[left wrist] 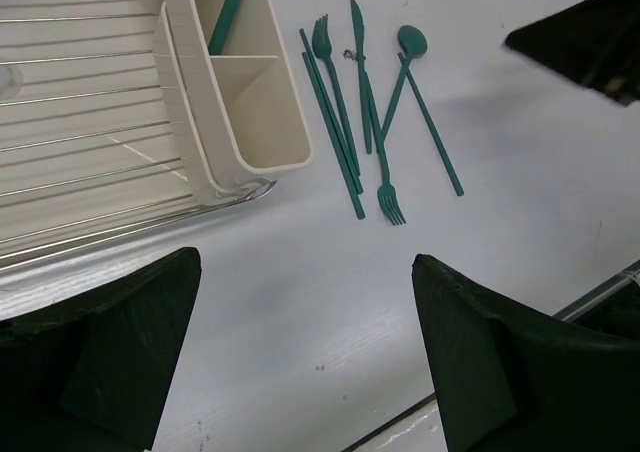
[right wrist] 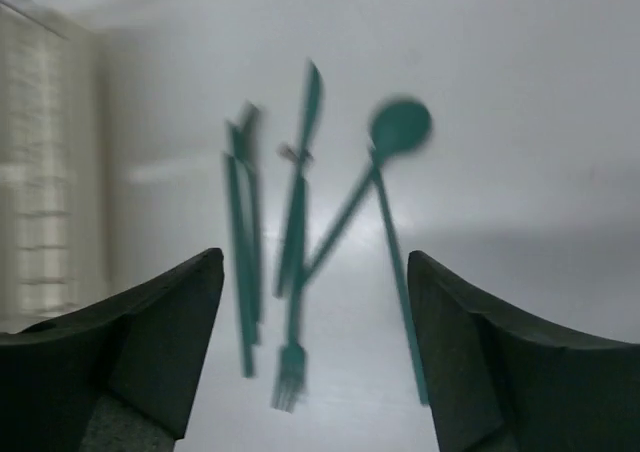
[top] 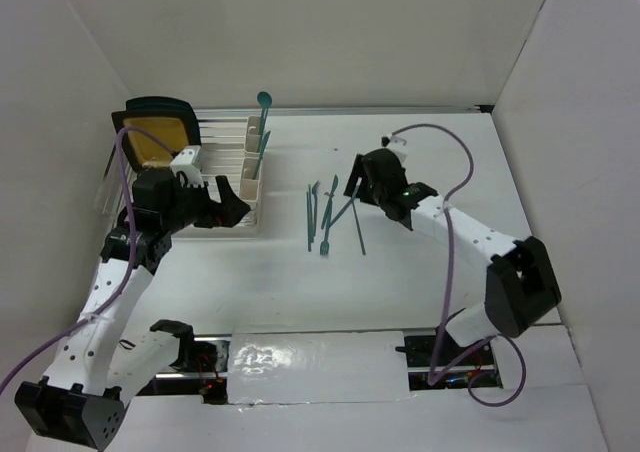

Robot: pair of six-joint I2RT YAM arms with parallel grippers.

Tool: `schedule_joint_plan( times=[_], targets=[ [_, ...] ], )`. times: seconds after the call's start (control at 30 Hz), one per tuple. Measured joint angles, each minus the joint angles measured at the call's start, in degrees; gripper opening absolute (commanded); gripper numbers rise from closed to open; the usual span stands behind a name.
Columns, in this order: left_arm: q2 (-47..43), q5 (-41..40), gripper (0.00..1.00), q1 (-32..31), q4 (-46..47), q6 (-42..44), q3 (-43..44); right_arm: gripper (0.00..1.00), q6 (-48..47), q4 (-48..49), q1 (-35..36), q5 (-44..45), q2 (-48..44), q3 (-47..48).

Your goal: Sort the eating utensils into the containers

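Loose pile of slim teal-green plastic utensils [top: 330,215] lay on the white counter [top: 300,292] at centre frame, just right of the row of cream rectangular plastic cups [top: 252,177]. One teal spoon [top: 263,102] stood in a far cup; the nearest cup looked empty.

Right fingers [right wrist: 150,342] were spread wide, holding nothing, and hovered over the pile (right wrist view blurred). Left fingers [left wrist: 110,362] were likewise apart and empty, low in frame near the cups and the clear wire-ribbed rack [left wrist: 80,122].

Step judged: lift one piece from the pile. The round-bowled spoon [left wrist: 412,42] crossed a neighbouring stick-like piece just below its bowl, and a fork [left wrist: 391,197] lay under the tangle. An outer, uncrossed handle looked the safest pick. The fingers should straddle it across its width, settle to the counter, then close, so that neighbours were not dragged along.
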Motion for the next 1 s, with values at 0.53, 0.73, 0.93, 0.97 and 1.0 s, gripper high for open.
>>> schedule_joint_plan(
  times=[0.53,0.73,0.93,0.97,1.0],
  targets=[
    [-3.43,-0.24,1.0,0.39,-1.07,0.96,1.84,0.51,9.25,-6.01,0.0,-1.81,23.76,4.79],
    [-4.11,-2.19,1.0,0.48,-1.81,0.9,1.79,0.45,10.99,-5.92,0.74,-1.64,26.93,8.04],
    [-4.66,-3.98,1.0,0.48,-2.08,0.94,1.55,0.41,12.17,-6.29,1.97,-0.28,29.33,13.05],
    [-4.76,-4.31,1.0,0.48,-2.23,0.94,1.53,0.4,12.46,-6.32,2.1,0.24,30.12,13.88],
    [-4.76,-4.5,1.0,0.48,-2.27,0.96,1.53,0.4,12.68,-6.36,2.19,0.57,30.75,14.23]
  ],
)
